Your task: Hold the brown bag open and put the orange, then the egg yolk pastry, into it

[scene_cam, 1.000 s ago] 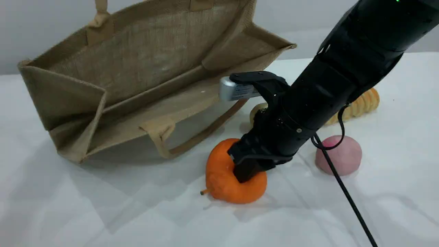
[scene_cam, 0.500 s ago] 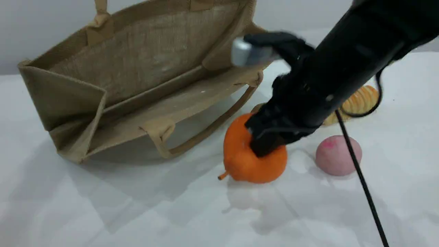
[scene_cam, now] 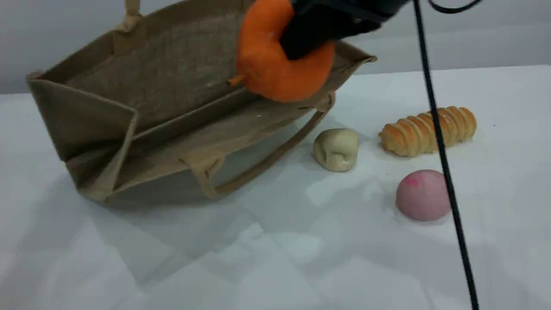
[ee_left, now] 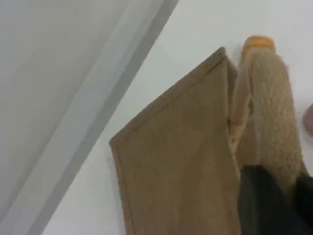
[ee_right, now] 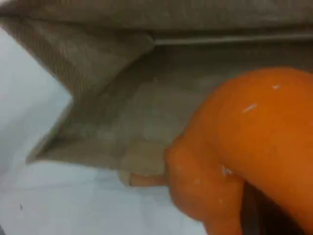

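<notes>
White table (scene_cam: 267, 258) under grey wall; right hand (scene_cam: 301, 41) grips orange (scene_cam: 267, 69), left hand (ee_left: 274, 205) closed.

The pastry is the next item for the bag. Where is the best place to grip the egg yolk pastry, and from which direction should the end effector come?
Grip the egg yolk pastry across its rounded middle, coming down from above. It sits alone on the table, clear of the bag handle and the bread roll, so its sides are probably free for both fingers. It looks lumpy, so close gently.
</notes>
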Available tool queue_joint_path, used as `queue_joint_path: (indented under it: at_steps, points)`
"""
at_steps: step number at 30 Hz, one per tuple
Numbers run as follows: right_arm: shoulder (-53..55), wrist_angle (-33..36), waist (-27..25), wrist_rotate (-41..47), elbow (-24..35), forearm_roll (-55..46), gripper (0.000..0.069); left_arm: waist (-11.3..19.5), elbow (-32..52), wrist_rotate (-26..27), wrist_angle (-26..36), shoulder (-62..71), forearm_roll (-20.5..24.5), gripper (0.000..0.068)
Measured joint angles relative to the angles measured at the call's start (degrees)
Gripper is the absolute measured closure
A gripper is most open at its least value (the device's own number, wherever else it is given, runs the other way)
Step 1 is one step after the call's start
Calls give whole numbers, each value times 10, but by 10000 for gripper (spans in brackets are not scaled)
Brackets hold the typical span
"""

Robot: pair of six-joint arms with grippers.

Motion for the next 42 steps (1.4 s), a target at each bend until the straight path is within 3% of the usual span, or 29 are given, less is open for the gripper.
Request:
queue_joint_path:
  at_steps: [4, 21, 24, 31, 33, 36, 42]
  points:
    - [39, -3, 19, -8, -40, 5, 665, -2, 0, 0, -1, 0, -24, 591]
    - [249, -89, 28, -16, -191, 3, 649, -6, 0, -2, -1, 0, -22, 591]
    - [272, -82, 28, -15, -208, 2, 575, -6, 0, -2, -1, 0, -22, 591]
    - [257, -64, 27, -10, -209, 3, 161, -6, 0, -2, -2, 0, -21, 591]
    - [245, -56, 27, -10, -209, 2, 79, -6, 0, -11, -1, 0, -21, 591]
    - [219, -37, 27, -10, -209, -2, 50, -6, 0, -26, -1, 0, -20, 591]
    - [155, 11, 23, -3, -208, -39, 118, -6, 0, -44, -1, 0, -20, 591]
